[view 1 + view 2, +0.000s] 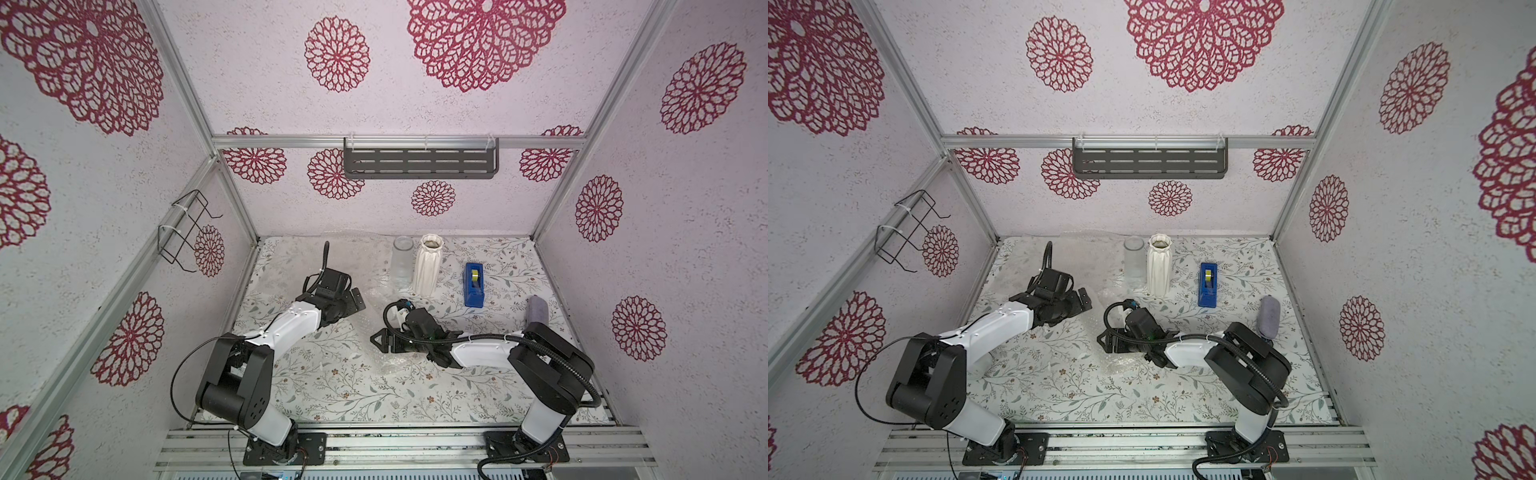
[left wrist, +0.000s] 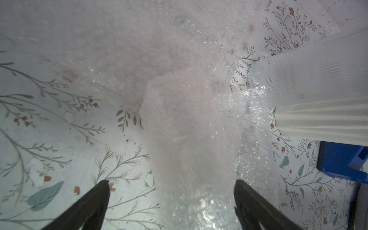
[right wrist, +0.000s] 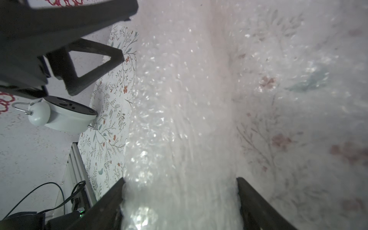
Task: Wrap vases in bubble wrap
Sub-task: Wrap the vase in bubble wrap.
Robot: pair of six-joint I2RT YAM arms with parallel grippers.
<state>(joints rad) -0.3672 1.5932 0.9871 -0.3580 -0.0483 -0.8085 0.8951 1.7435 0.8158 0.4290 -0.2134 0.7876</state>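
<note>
While the bubble wrap roll point(image 2: 189, 139) lay flat on the flowered desk point(image 1: 332, 390) between the two arms, each gripper met it from an opposite end. A cylinder shape showed faintly through the crinkly plastic, too clouded to tell what it was. The right gripper point(image 3: 180, 179) had a finger pressed against each side of the roll, gripping it at a wide spread. The left gripper point(image 2: 172, 182) straddled the other end with its jaws wide apart, with bare desk showing between one finger and the roll, so it held nothing. In both top views the roll was largely hidden under the two wrists and hard to trace.

A loose sheet of bubble wrap point(image 1: 357, 253) was spread flat over the far left part of the desk, beyond the left gripper. Further out, near the back wall, the clear glass vase point(image 1: 402, 262) and the white ribbed vase point(image 1: 428, 266) stood upright just beside each other, both unwrapped. A blue tape dispenser point(image 1: 475, 284) sat near the white vase, on the side away from the glass one.
</note>
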